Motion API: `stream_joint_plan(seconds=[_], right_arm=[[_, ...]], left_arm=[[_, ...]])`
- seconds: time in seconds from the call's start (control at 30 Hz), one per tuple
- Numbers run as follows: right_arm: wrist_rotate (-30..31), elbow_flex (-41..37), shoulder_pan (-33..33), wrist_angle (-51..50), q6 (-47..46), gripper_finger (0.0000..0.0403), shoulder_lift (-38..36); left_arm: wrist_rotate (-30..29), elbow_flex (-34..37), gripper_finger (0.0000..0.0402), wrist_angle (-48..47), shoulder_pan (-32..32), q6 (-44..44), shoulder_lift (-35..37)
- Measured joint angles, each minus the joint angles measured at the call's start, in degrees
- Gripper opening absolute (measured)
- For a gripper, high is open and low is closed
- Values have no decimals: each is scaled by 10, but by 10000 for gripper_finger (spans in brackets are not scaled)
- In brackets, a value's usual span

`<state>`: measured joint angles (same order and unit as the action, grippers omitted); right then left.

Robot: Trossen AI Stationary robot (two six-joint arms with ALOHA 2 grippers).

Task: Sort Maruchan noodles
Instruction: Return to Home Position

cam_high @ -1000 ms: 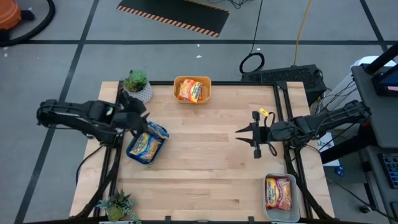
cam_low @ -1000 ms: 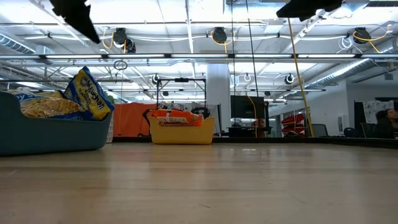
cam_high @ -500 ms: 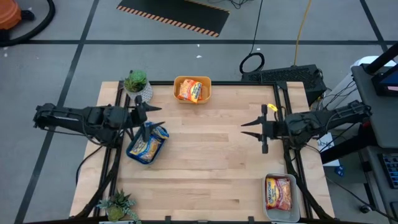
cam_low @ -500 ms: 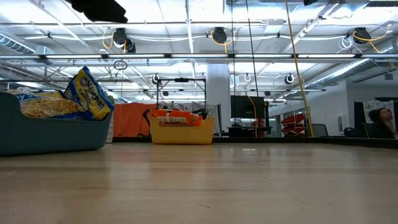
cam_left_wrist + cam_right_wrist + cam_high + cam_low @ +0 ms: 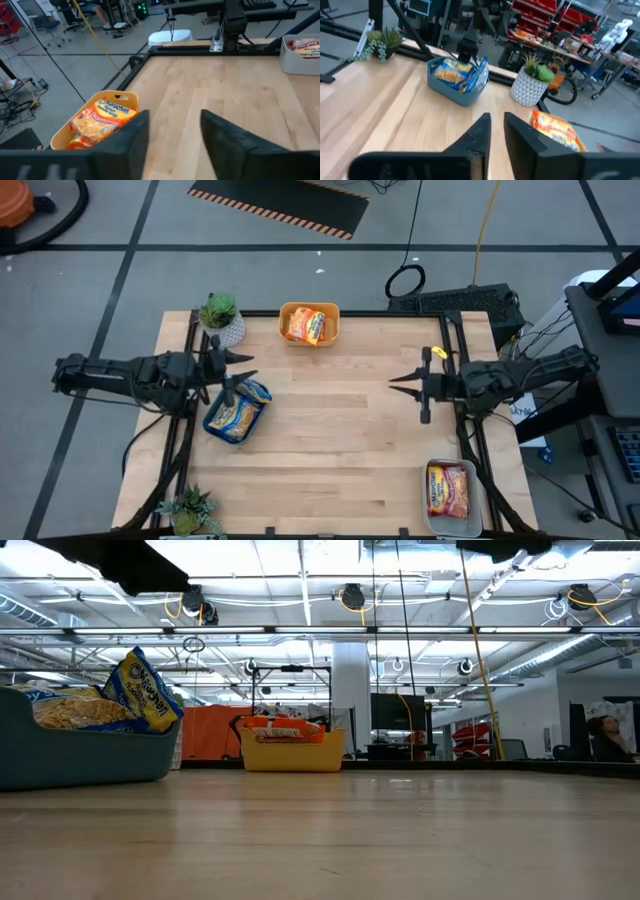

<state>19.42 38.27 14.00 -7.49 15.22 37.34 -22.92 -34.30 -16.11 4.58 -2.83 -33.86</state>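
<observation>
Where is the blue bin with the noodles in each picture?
High view: the blue bin sits at the table's left edge, by the left tool.
Low view: the blue bin is far left, noodles poking out.
Left wrist view: not in it.
Right wrist view: across the table, near the white plant pot.
Shared landmark: the orange noodle packs in the yellow bin, seen in all four.

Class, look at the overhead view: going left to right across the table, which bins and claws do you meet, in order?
Blue bin → yellow bin → right claw → clear bin. The left claw shares the blue bin's stretch of the picture, so it is left out.
</observation>
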Motion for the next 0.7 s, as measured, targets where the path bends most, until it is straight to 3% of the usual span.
stream_joint_plan(seconds=[0.17,0.3,0.57,0.7], right_arm=[[0,-46,-8,33,-16,15,-17],[-1,-65,-12,31,-37,3,-32],[-51,-100,-12,30,-87,1,-50],[-61,-111,-12,30,-106,1,-51]], left_arm=[[0,26,97,1,0,2,23],[4,44,53,0,0,4,34],[9,78,40,1,0,7,59],[45,96,40,18,0,8,80]])
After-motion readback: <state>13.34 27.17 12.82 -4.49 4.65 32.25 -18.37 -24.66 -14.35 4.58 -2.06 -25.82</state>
